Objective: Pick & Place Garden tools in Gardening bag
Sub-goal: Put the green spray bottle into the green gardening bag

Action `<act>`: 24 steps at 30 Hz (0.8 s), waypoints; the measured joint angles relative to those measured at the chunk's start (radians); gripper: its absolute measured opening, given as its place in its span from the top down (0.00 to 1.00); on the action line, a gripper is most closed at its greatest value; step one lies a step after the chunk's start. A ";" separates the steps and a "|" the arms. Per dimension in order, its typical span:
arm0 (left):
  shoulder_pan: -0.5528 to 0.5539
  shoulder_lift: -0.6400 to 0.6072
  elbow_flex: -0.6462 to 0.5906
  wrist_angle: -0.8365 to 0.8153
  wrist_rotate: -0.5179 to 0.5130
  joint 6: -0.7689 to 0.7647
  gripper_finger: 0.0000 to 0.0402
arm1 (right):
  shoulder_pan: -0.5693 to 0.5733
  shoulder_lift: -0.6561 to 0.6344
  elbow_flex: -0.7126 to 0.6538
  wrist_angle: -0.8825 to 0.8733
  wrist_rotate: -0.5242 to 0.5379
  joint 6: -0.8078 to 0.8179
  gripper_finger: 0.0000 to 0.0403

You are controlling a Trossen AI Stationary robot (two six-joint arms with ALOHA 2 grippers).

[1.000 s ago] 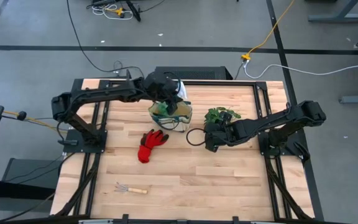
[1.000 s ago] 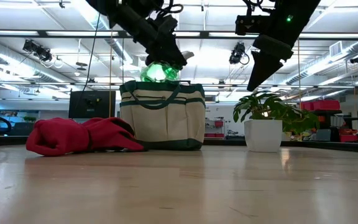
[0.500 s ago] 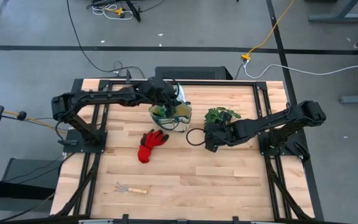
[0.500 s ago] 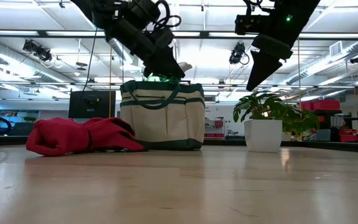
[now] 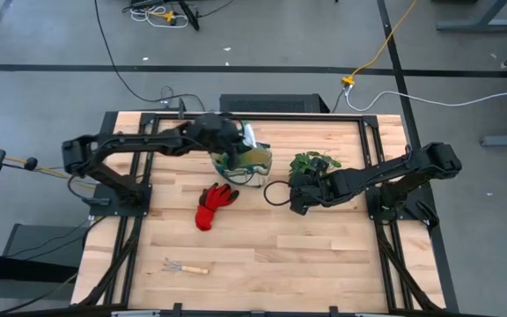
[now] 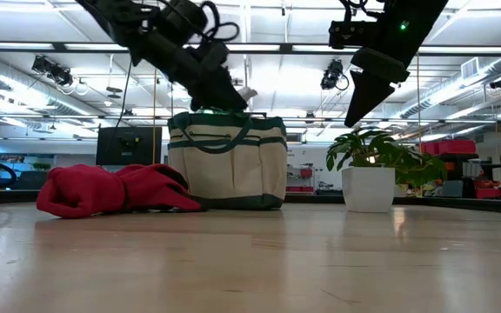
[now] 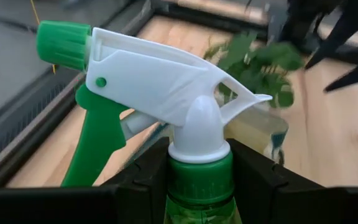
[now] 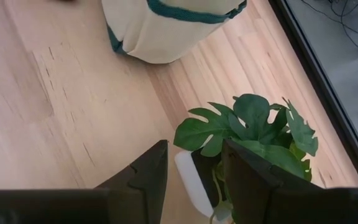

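My left gripper (image 5: 232, 145) is shut on the green spray bottle with the white nozzle (image 7: 160, 74), over the mouth of the cream gardening bag with green trim (image 5: 252, 165). In the low view only the nozzle (image 6: 247, 90) shows above the bag's rim (image 6: 226, 130). The red gloves (image 5: 214, 204) lie on the table just left of the bag. A wooden-handled rake (image 5: 186, 267) lies near the front edge. My right gripper (image 5: 298, 199) is open and empty, above the table beside the potted plant (image 5: 313, 163). Pruning shears and a second rake do not show. My left gripper pinches the bottle's green neck collar (image 7: 199, 180), just under the white spray head, between its two fingers (image 7: 143, 183). The fingers slant down from the table's left side. The bottle hangs below them, its body inside the bag's mouth and hidden by the bag's wall.
The potted plant in its white pot (image 6: 368, 187) stands right of the bag, right under my right gripper's fingers (image 8: 247, 134). Bare wooden table lies in front of the bag and gloves. Dark frame rails (image 5: 130, 189) run along the left and right sides.
My left gripper has gone down and a little toward the table's left edge with the spray bottle. The bottle's green body, first above the bag's rim, has sunk into the bag's mouth; only the white nozzle stays above it.
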 joint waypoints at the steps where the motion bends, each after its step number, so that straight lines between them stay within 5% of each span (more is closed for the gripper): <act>1: 0.000 -0.018 -0.020 0.029 0.000 -0.001 0.65 | 0.000 0.000 0.000 0.000 0.000 0.000 0.62; 10: -0.003 -0.201 -0.288 0.360 0.028 0.018 0.65 | 0.000 0.000 0.000 0.029 0.002 -0.001 0.62; 24: -0.001 -0.199 -0.470 0.688 -0.008 0.047 0.65 | -0.001 0.000 0.000 0.068 0.020 -0.012 0.62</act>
